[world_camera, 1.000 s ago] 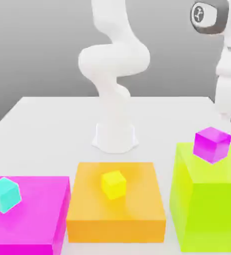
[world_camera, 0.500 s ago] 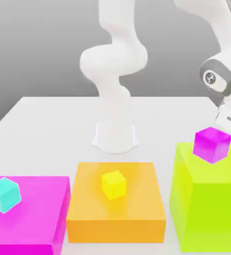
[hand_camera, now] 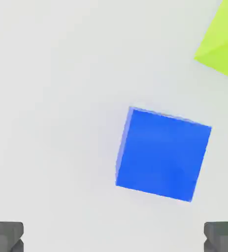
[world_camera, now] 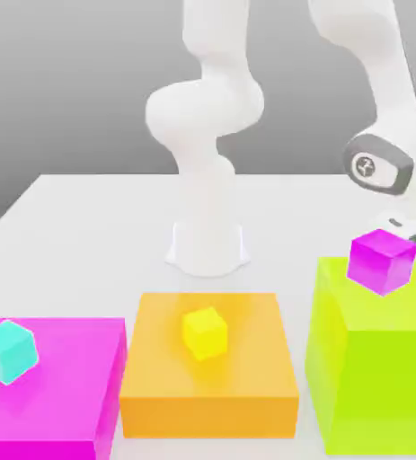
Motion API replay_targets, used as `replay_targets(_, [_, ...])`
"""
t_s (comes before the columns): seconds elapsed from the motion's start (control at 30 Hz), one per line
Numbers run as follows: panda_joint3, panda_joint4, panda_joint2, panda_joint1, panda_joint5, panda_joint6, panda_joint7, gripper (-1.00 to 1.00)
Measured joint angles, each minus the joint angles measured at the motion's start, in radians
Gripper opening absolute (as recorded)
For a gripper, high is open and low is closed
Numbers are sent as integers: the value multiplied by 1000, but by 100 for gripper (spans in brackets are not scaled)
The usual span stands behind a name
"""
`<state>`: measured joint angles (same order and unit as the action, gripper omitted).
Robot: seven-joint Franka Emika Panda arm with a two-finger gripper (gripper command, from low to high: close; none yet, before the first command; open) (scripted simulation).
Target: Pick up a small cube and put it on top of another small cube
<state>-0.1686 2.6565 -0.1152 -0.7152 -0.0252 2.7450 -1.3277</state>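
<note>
on a white table (world_camera: pixel 85 234), seen from the exterior view: white arm (world_camera: pixel 213 117) rising from its base near centre, wrist bent down behind a tall lime block (world_camera: pixel 373 359) at about 4 o'clock from the base. perched on that block's top, near its back edge, a small purple-magenta cube (world_camera: pixel 383 260), one corner turned toward the camera. directly at 6 o'clock from the base, a low orange block (world_camera: pixel 209 373) carrying a small yellow cube (world_camera: pixel 205 333) near the middle of its top. at 8 o'clock, cut by the frame's edge, a flat magenta block (world_camera: pixel 67 377) with a small cyan cube (world_camera: pixel 6 351) on top. gripper body tucked behind the purple-magenta cube there, fingers hidden by cube and lime block. from the hand view, something else entirely: a small deep-blue cube (hand_camera: pixel 162 153) sitting on bare white table, seen from above, slightly skewed, with a corner of the lime block poking in at 2 o'clock from it, apart from it. gripper (hand_camera: pixel 114 237) spread wide, released, grasping nothing; two dark fingertips (hand_camera: pixel 6 236) standing far apart at 7 and 5 o'clock from the blue cube, neither touching it, cube lying off the line between them.
</note>
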Motion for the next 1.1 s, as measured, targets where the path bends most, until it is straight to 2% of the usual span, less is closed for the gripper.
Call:
replay_targets(0.1, [39,23,-8,-10,60,64,-104,0])
replay_targets(0.3, [107,-1,-201,-64,124,226,-171,0])
replay_targets(0.33, [118,-6,-227,-73,130,247,-176,-100])
replay_targets(0.53, [123,-9,-240,-77,135,259,-180,-100])
replay_targets(0.63, [99,4,-174,-58,115,206,-165,-100])
replay_targets(0.77, [70,29,-38,-40,71,93,-132,-100])
replay_targets(0.97, [29,-110,59,-61,-59,-159,-49,-100])
replay_targets(1.1, [64,-192,148,-48,-102,-331,5,-100])
